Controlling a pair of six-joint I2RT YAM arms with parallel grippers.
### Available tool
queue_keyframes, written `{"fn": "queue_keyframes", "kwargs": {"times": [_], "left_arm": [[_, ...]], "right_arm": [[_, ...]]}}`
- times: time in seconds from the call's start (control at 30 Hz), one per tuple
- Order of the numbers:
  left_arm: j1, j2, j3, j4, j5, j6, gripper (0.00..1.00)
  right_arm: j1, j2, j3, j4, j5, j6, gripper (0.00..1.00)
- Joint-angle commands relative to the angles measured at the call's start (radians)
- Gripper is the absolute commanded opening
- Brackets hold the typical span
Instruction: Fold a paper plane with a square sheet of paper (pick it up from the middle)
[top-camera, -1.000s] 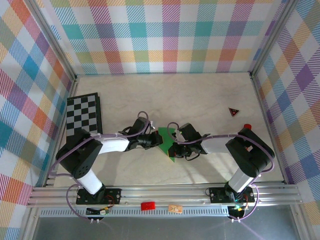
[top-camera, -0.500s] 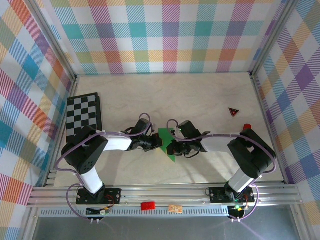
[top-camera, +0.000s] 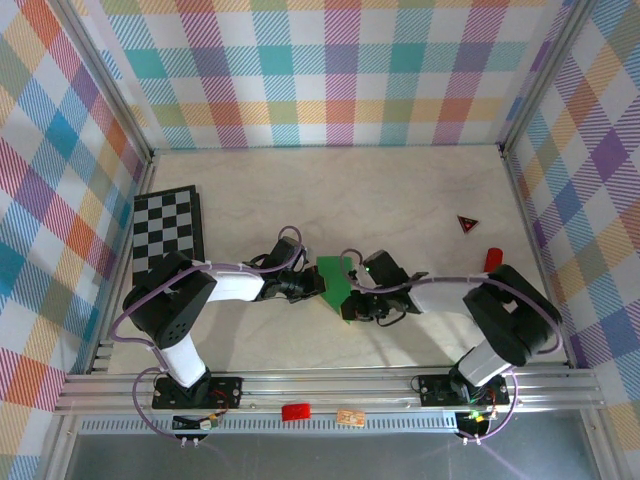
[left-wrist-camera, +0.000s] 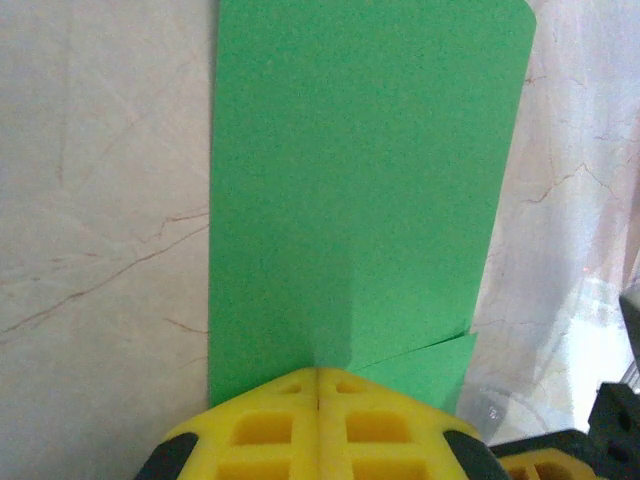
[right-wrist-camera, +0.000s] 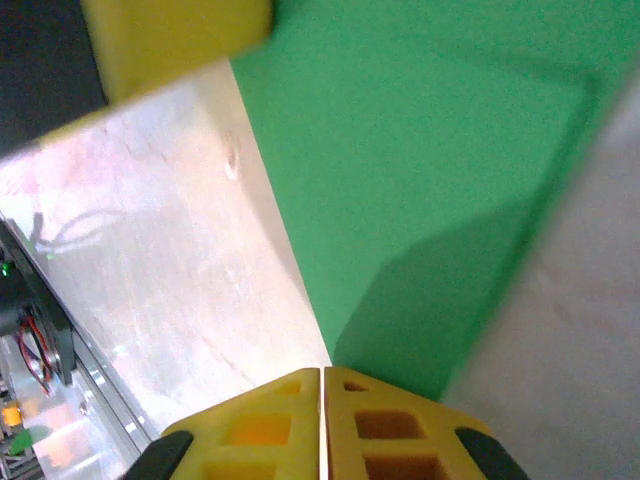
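One pale marbled surface (top-camera: 400, 195) is carrying everything. At its left edge a chessboard (top-camera: 167, 228) is lying flat beside the wall. Near the middle front the green paper (top-camera: 333, 280), partly folded with a lower layer peeking out along one side, is lying flat. The left end effector (top-camera: 312, 285) is pressing its closed-together fingers (left-wrist-camera: 280, 430) against one edge of the paper. The right end effector (top-camera: 352, 302), fingers likewise meeting, is touching the opposite edge. Whether either is pinching paper, I cannot tell. Well to the right, a red cylinder (top-camera: 493, 259) and a small red-and-black triangle (top-camera: 467, 224) are sitting apart.
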Motion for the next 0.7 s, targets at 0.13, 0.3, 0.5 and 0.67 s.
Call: {"fn": "queue_keyframes", "kwargs": {"times": [0.13,0.3,0.5,0.67], "left_arm": [[-0.001,0.020,-0.041,-0.061,-0.084,-0.047,0.00],[-0.002,0.018,-0.047,-0.055,-0.076,-0.049,0.00],[-0.003,0.024,-0.045,-0.050,-0.070,-0.044,0.00],[-0.003,0.021,-0.045,-0.047,-0.068,-0.046,0.00]], "right_arm": [[0.004,-0.064,-0.085,-0.060,0.010,-0.033,0.11],[0.005,-0.127,-0.027,-0.014,-0.044,-0.007,0.13],[0.006,-0.026,0.113,-0.033,-0.041,-0.023,0.14],[0.009,0.132,0.200,-0.021,-0.036,-0.013,0.14]]}}
